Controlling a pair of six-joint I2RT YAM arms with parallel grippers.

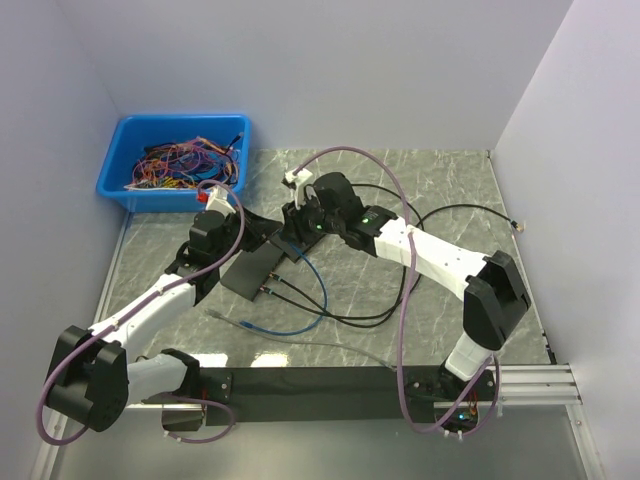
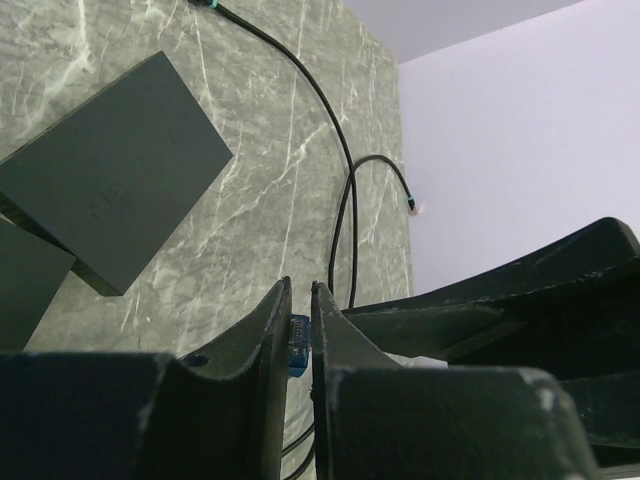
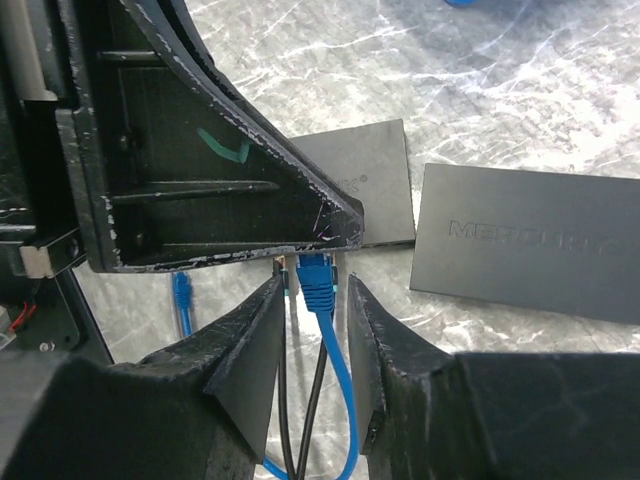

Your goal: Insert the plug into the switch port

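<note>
1. Blue plug [image 3: 317, 278]. It sits where the two grippers meet, above the marble table [image 1: 450, 190]. In the right wrist view it lies on the centre line between the right fingers, its nose pointing away from them and meeting the tip of the left arm's finger.
2. Left gripper [image 2: 300, 288]. The jaws are drawn narrow. The plug shows as a blue sliver in the slot between them, pinched there.
3. Right gripper [image 3: 313, 288]. The jaws stand apart around the plug, with a strip of daylight on either side of it and no pad touching.
4. Plug, appearance. Bright blue moulded body with a ribbed collar. A blue cable [image 3: 345, 400] of the same colour runs back from it between the right fingers, beside two thin black cables [image 3: 288, 410].
5. Lettered switch box [image 3: 530, 240]. Flat, dark grey, raised lettering on its top, lying on the table to the right of the plug and apart from it.
6. Plain switch box [image 3: 365, 180]. Flat, dark grey. Its near edge lies just beyond the plug's nose; whether they touch cannot be told.
7. Second blue plug [image 3: 181, 295]. It shows below the left arm's finger.
8. Blue bin [image 1: 115, 160]. It holds tangled coloured wires and sits at the table's far left corner, well apart from the grippers.
</note>
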